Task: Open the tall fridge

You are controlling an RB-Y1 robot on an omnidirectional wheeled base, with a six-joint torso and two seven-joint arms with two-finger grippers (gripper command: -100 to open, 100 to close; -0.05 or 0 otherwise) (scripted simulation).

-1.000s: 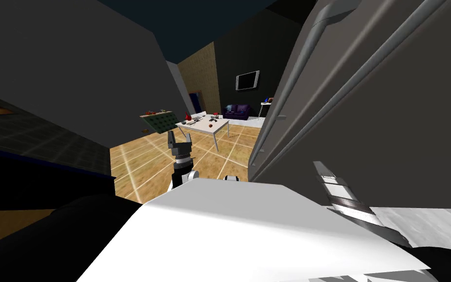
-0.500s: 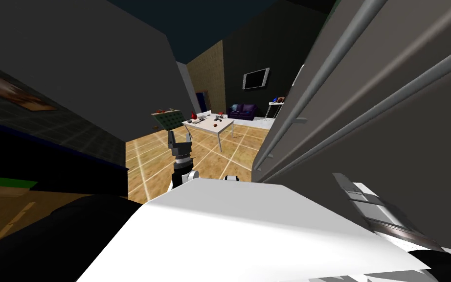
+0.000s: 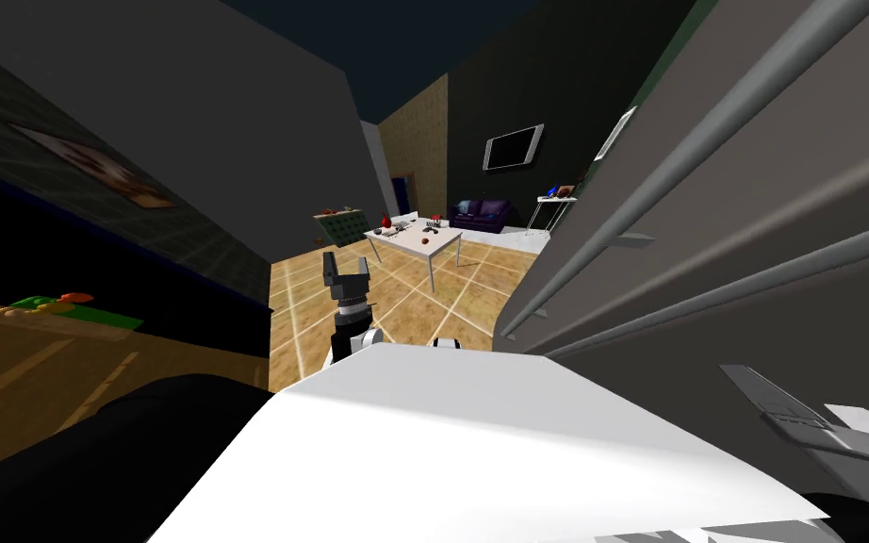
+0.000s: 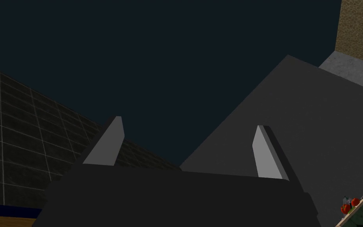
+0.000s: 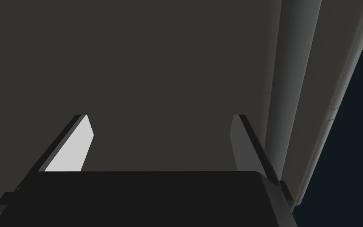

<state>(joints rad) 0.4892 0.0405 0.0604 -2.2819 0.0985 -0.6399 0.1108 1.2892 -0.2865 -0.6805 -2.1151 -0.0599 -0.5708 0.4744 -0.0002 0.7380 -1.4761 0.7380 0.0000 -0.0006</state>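
Tall dark grey fridge (image 3: pixel 753 198), closed, long grey handles (image 3: pixel 706 141).

Upright left arm (image 3: pixel 349 316) ahead, jaws apart; right jaws apart too.

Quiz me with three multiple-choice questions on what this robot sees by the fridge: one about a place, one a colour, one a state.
1. Where is the fridge handle relative to the right hand?
A) between its fingers
B) beside one finger, outside the gap
C) behind the hand
2. What colour is the far table?
A) white
B) red
C) green
3. How is the left hand?
A) shut on a cup
B) open and empty
C) shut and empty
Answers: 1 B, the grey bar runs past one finger's outer side. 2 A, its top and legs are white. 3 B, its fingers stand apart with nothing between.
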